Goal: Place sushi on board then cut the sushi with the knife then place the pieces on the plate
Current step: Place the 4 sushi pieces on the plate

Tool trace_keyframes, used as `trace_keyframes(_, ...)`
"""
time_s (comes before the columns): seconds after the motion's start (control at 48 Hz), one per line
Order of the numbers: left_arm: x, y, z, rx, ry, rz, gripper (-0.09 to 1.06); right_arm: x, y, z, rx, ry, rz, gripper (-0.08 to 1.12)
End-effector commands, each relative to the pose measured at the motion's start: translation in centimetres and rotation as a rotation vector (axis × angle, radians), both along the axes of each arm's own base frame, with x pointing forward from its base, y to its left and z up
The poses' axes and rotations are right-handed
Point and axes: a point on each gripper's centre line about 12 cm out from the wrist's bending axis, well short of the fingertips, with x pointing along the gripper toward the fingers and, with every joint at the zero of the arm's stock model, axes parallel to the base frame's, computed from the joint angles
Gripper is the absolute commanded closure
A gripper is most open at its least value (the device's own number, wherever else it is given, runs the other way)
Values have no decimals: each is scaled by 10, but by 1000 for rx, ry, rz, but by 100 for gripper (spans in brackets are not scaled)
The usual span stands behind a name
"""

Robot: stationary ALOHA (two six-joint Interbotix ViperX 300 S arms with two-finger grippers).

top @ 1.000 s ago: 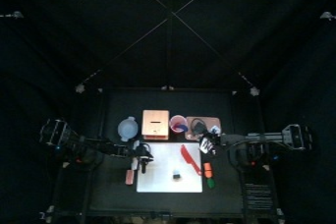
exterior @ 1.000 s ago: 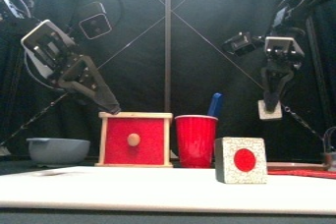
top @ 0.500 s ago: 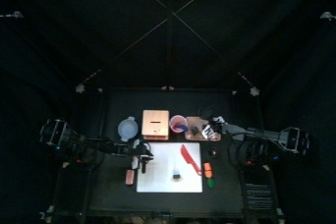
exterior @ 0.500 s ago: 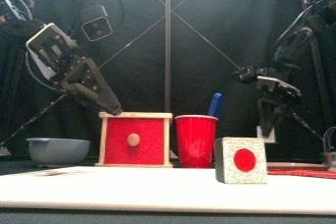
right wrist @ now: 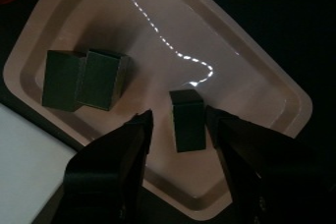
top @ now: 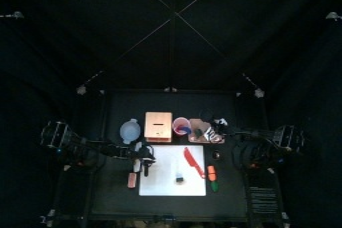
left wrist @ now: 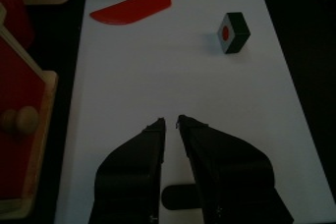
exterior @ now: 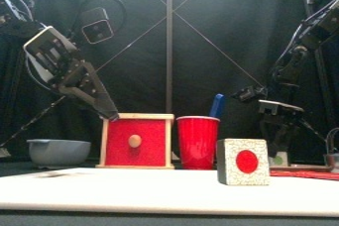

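- The right gripper [right wrist: 179,118] is now hanging low over the pink tray [right wrist: 250,61] near the table's back edge, having left the white board [left wrist: 171,71] a second ago. A sushi piece [right wrist: 188,120] is sitting at its tip; it has been released.
- Judging by this, the task is nearing its end: only one last piece [left wrist: 234,29] is waiting on the board, near the red knife [left wrist: 147,0].
- The left gripper [left wrist: 176,122] is hovering by the board's left edge, pinched together and empty.
- Four sushi pieces are showing: a pair of blocks [right wrist: 82,79] on the tray, one at the right gripper and one on the board. Two knives are showing, the red one and a blue knife [exterior: 216,104] standing in the red cup [exterior: 197,141].
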Motion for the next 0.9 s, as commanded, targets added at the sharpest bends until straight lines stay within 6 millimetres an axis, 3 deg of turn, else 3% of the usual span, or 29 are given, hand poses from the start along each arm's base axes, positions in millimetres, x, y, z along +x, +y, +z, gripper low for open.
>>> trace_keyframes(0.021,6,0,8,-3,-29,3,34,6,-4,21,-36,-71,-7,21)
trace_keyframes(0.208,6,-1,9,-4,-34,1,34,9,7,54,-75,-171,22,21)
trace_keyframes(0.479,6,0,10,-4,-34,3,34,26,81,96,-82,-343,294,20)
trace_keyframes(0.708,9,0,12,-5,-43,4,35,44,150,105,-21,-447,557,20)
trace_keyframes(0.896,11,0,15,-7,-52,5,35,69,183,93,28,-434,656,20)
